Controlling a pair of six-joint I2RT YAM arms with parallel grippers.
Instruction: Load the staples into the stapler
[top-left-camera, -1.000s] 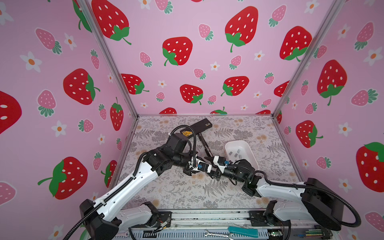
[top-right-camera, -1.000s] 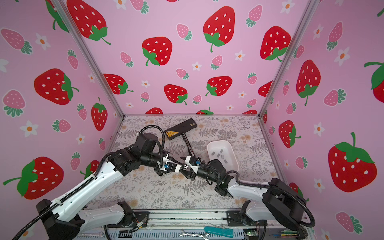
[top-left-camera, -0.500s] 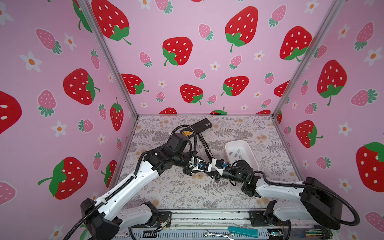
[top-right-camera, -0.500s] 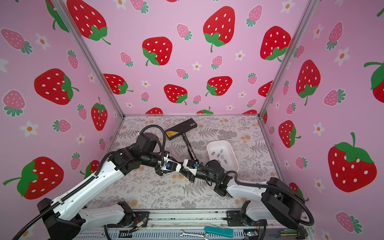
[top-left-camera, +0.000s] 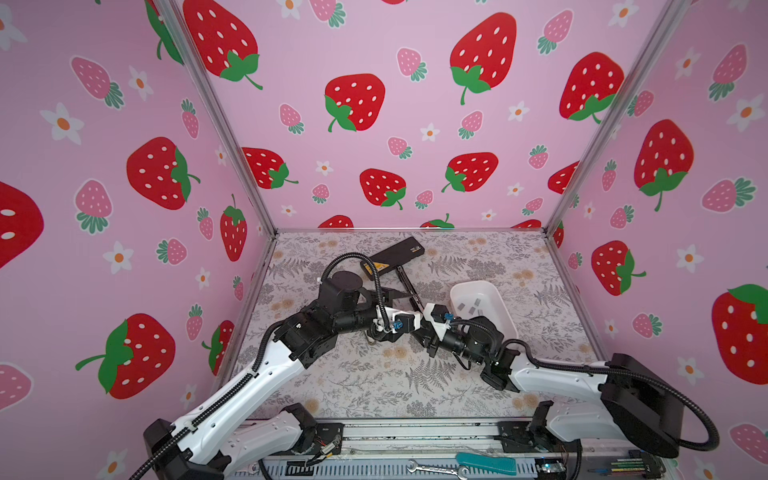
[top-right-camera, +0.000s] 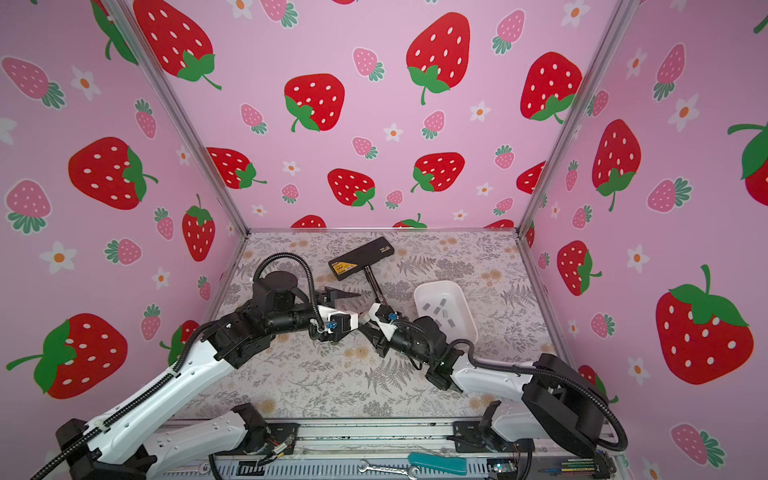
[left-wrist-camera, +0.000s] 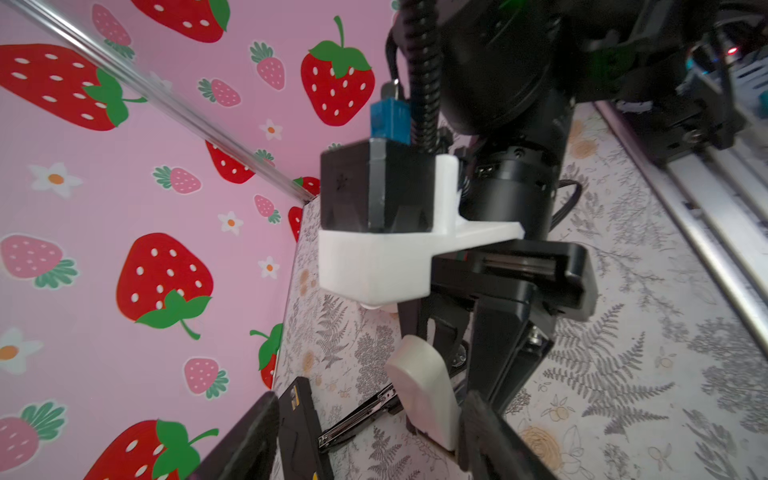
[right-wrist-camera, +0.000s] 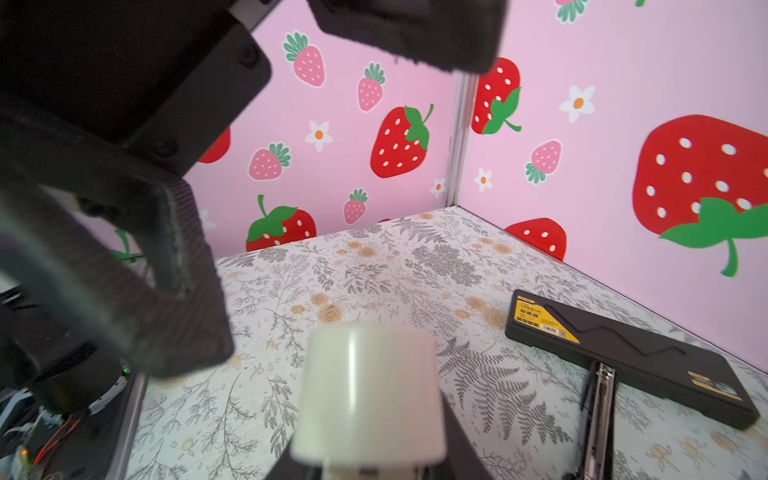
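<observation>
White piece (left-wrist-camera: 419, 390) in right tool (left-wrist-camera: 455, 370), stapler (top-left-camera: 399, 255) near back wall (top-left-camera: 415, 166), mat (top-left-camera: 374, 386) open

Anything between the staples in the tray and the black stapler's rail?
Nothing visible lies on the mat between the white tray holding the staples and the rail of the black stapler. But the right gripper, shut on a white object, sits at the rail's near end.
</observation>
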